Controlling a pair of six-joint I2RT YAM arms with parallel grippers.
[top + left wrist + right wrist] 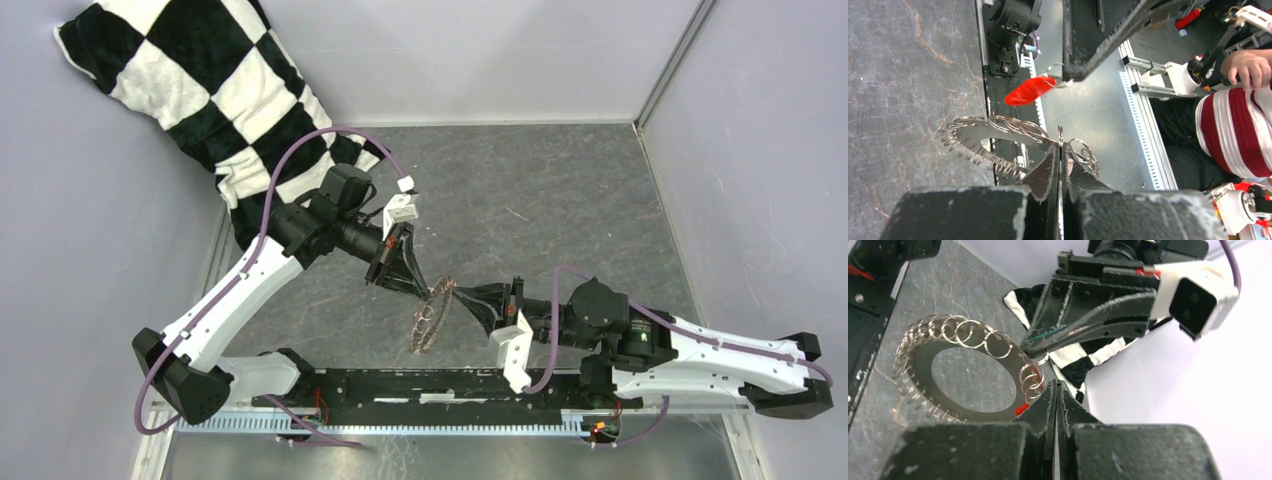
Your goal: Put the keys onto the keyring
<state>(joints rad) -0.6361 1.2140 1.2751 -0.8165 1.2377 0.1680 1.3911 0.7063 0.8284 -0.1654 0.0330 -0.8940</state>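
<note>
The keyring (430, 316), a toothed grey disc with a hollow centre and several wire loops, hangs on edge above the table between both arms. My left gripper (431, 291) is shut on the disc's rim; its jaws (1060, 144) pinch the rim between the loops (993, 142). The red-headed key (1028, 90) dangles by a wire loop from my right gripper (1068, 79), which is shut on it just above the keyring. In the right wrist view my right gripper (1055, 384) is shut, a red sliver of the key (1021, 408) shows beside it, and the keyring (920, 360) hangs from the left gripper (1031, 353).
A black-and-white checkered cloth (200, 90) lies at the back left corner against the wall. Grey walls close in the dark table on the left, back and right. The arms' black base rail (430, 385) runs along the near edge. A person's striped sleeve (1238, 130) shows beyond it.
</note>
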